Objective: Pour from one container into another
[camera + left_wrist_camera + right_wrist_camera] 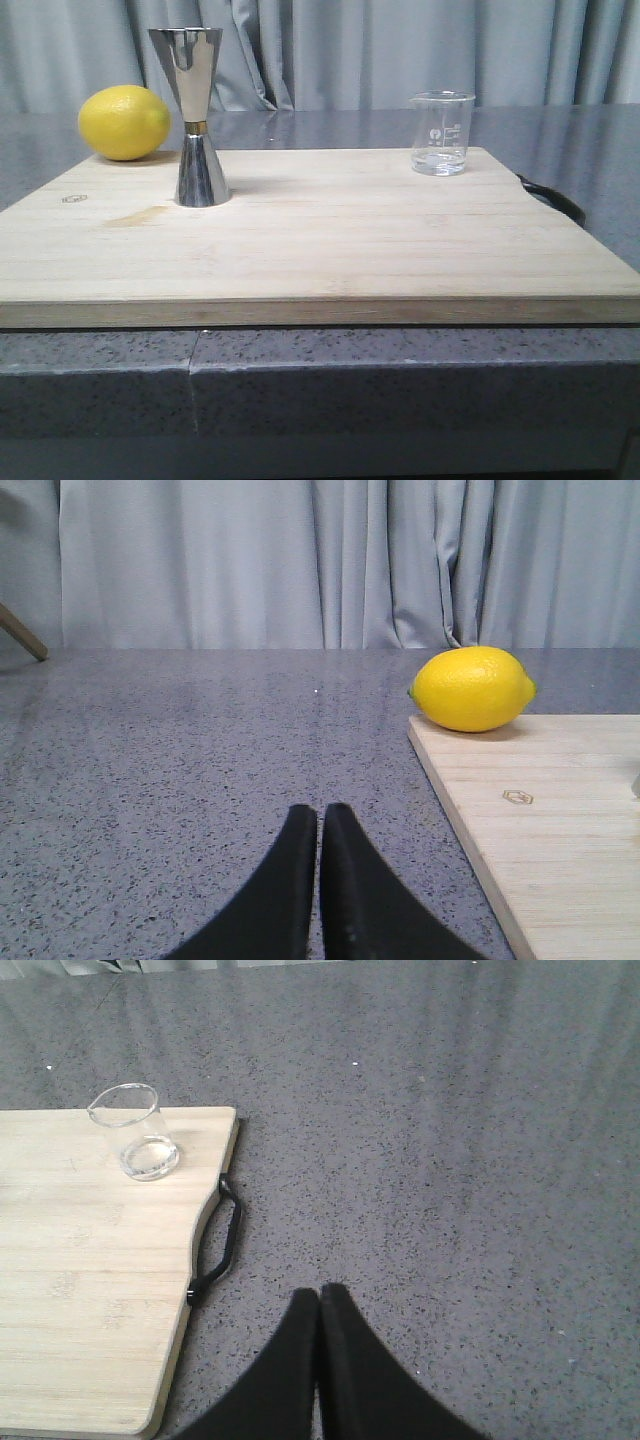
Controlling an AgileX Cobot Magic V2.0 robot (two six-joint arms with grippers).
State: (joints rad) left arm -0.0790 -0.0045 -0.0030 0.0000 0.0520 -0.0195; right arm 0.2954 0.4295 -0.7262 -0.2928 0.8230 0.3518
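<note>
We see jigger (197, 115): polished steel, mirror-glossy, thin gold band at waist. Beaker (441, 134): clear glass, smooth, faint white printed marks. Board (300, 240): pale wood, matt, fine straight grain, small stamped mark near left edge; black strap handle (222, 1240) on right side, looks matt. Lemon (124, 122): yellow peel, dimpled, slight sheen. Worktop (450, 1160): grey speckled stone look, smooth, soft sheen. Curtain (300, 560): grey cloth, matt, folded. We note left end effector (320, 825) and right end effector (320, 1305): black, smooth, matt fingers.
</note>
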